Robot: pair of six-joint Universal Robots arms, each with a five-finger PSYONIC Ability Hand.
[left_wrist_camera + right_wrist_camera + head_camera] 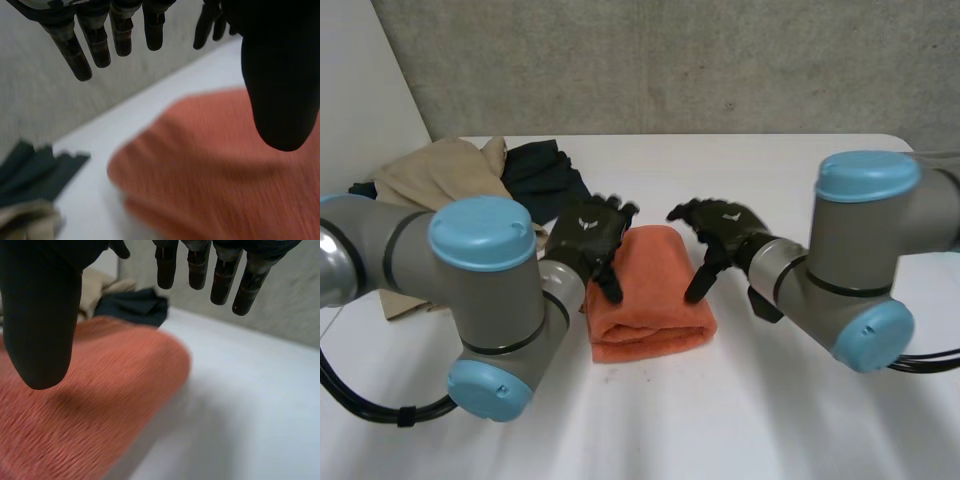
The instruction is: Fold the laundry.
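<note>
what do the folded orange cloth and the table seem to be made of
Orange cloth: likely thick, matte towel-like fabric; fine ribbed lines cross its surface and its folded edges are plump. Table: smooth, hard white top, perhaps laminate or painted board; no grain shows, so it stays open.

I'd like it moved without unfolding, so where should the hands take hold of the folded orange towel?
Probably its two long sides, one hand coming from each side, fingers under and thumb on top. The orange towel lies as a thick folded stack, so pinching through all layers should keep it together. The left hand and right hand are open at those sides.
</note>
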